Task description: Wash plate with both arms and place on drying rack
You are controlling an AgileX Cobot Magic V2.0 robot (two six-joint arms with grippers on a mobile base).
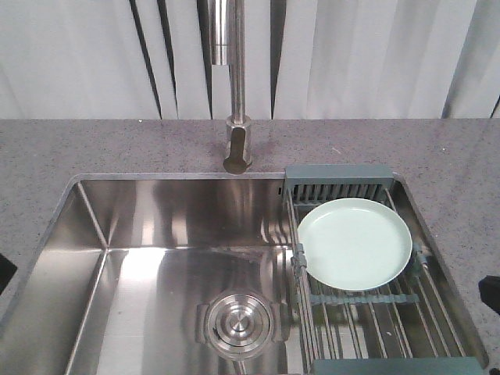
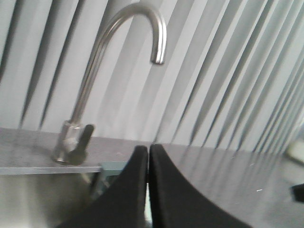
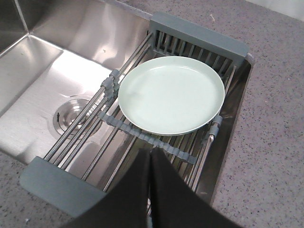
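Observation:
The pale mint-green plate (image 1: 355, 242) (image 3: 171, 94) lies flat, face up, on the drying rack (image 1: 375, 308) (image 3: 95, 137) that spans the right end of the sink. My right gripper (image 3: 150, 151) hangs shut and empty over the rack's near part, a short way in front of the plate's edge. My left gripper (image 2: 148, 148) is also shut with nothing in it, raised and pointing at the countertop behind the sink; the rack's teal corner (image 2: 114, 167) shows just left of it. In the front view only dark arm tips show at the left edge (image 1: 5, 272) and the right edge (image 1: 491, 293).
A tall steel faucet (image 1: 234, 86) (image 2: 118, 71) stands behind the sink. The steel basin (image 1: 141, 266) has a round drain (image 1: 239, 324) (image 3: 71, 111) at its middle. Speckled grey countertop (image 1: 453, 164) (image 3: 275, 118) surrounds the sink; pleated white curtains hang behind.

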